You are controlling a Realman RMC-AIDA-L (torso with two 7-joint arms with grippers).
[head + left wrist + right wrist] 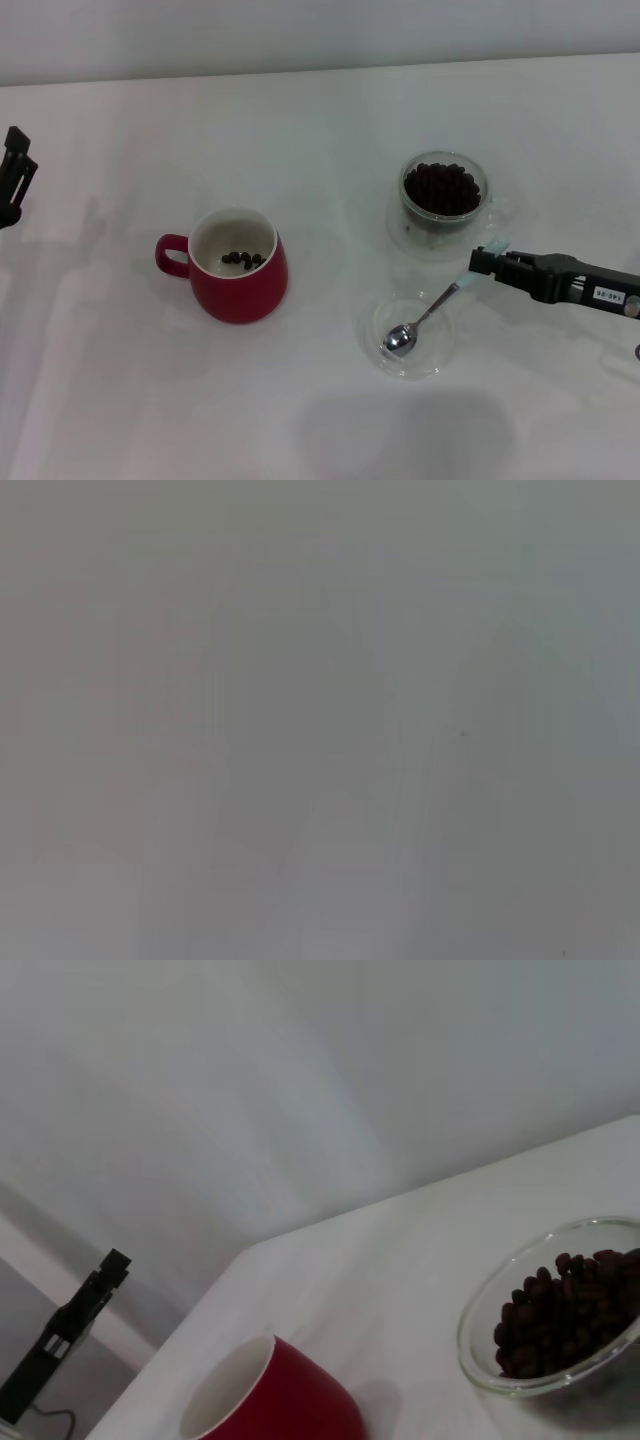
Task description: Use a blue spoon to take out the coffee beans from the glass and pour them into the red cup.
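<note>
The red cup (240, 285) stands left of centre with a few coffee beans (243, 259) on its white inside; it also shows in the right wrist view (290, 1405). The glass (478, 205) at the back right holds a heap of coffee beans (441, 188), also seen in the right wrist view (570, 1325). The blue spoon (430, 315) lies slanted with its metal bowl resting in a flat clear dish (425, 360). My right gripper (480, 262) comes in from the right and is shut on the spoon's pale blue handle. My left gripper (15, 170) is parked at the far left.
The white table (320, 120) ends at a pale wall at the back. The left gripper also shows far off in the right wrist view (70, 1330). The left wrist view shows only a blank grey surface.
</note>
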